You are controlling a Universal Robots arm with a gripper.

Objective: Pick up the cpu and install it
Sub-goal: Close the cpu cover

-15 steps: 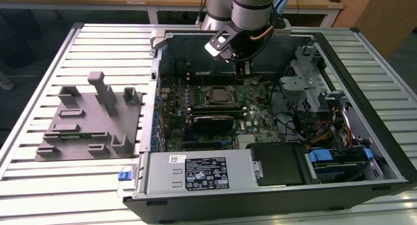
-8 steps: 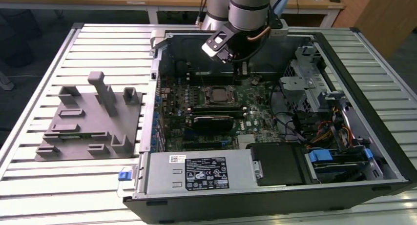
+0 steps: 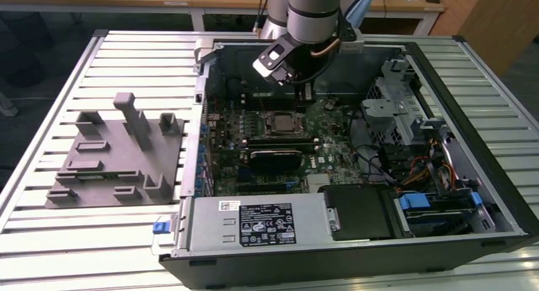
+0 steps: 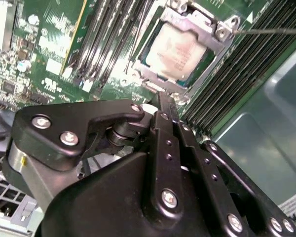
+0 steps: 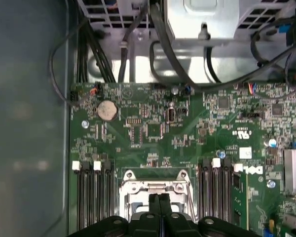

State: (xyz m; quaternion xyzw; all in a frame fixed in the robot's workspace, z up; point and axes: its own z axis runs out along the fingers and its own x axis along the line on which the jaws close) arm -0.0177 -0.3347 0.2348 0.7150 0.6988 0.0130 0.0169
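I see a silver-grey arm (image 3: 313, 7) with a coppery cable (image 3: 326, 48), ending in a matte black gripper (image 4: 164, 101) studded with silver screws (image 4: 168, 198).

The case (image 3: 354, 262) lies open-topped on the surface (image 3: 50, 240), so the socket (image 3: 282, 122) is free from above; the pincer (image 3: 301, 94) hangs there, tips together. Memory slots (image 5: 91, 190) flank the socket closely on both sides. At the exterior view's right, a drive cage (image 3: 400, 111) and cables (image 3: 413, 174) crowd the board. The tray (image 3: 101, 171) and its posts stand outside the case, at the exterior view's left.
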